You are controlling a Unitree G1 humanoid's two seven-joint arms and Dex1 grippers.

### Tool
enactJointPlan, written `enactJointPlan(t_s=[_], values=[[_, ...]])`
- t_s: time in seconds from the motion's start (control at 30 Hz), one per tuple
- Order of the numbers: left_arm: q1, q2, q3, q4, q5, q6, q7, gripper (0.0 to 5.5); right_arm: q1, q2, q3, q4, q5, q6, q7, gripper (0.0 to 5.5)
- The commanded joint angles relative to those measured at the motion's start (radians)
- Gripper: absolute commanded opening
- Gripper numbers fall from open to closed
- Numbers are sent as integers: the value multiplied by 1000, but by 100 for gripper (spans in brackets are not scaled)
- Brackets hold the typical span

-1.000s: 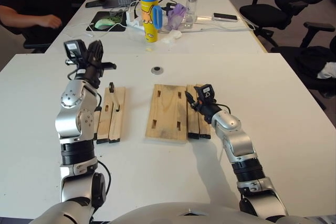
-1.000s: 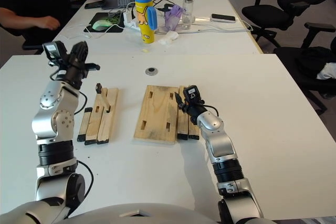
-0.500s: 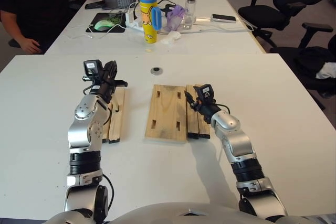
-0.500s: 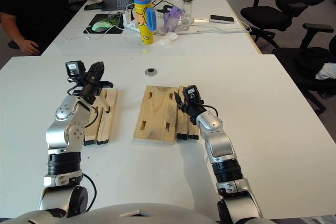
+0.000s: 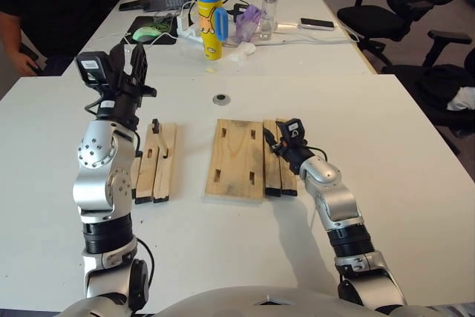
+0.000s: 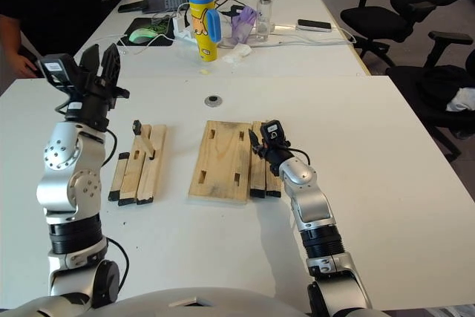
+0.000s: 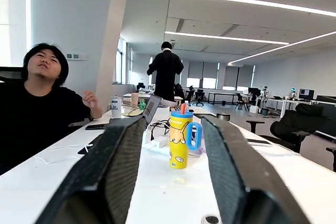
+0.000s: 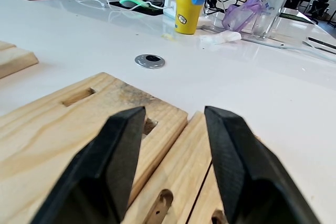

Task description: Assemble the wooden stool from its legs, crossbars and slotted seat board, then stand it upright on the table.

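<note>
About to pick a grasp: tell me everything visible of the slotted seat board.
The slotted seat board is a pale rectangular plank of raw-looking wood, lying flat on the white table. Four rectangular slots are cut in it, one near each corner, and a dark stain marks its far end. Two narrower wooden pieces lie against its right long edge. The open right claw sits low over that seam at the far end; contact cannot be told.
</note>
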Motion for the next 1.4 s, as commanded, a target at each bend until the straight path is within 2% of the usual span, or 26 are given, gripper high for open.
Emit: enactJointPlan(t_s=[0.03, 0.2, 0.43, 0.63, 1.1, 1.3, 1.4], values=[[156, -6, -26, -68, -8, 88, 4, 264, 18, 4, -10, -23, -3, 6, -14, 208], [252, -15, -50, -97, 36, 98, 32, 264, 13, 4, -7, -24, -2, 13, -9, 208], [275, -41, -123, 30, 115, 71, 47, 264, -8, 1, 0, -6, -1, 13, 7, 208], [288, -60, -125, 62, 166, 61, 79, 264, -14, -3, -1, -7, -1, 19, 16, 208], [281, -82, -155, 105, 226, 26, 85, 41, -24, -5, 4, 6, -6, 23, 27, 208], [241, -88, -155, 105, 217, -3, 65, 41, -39, -6, -2, 19, -48, 29, -27, 208], [140, -90, -105, 87, 144, 3, 38, 41, -55, 9, -82, 41, 56, 24, 14, 237]])
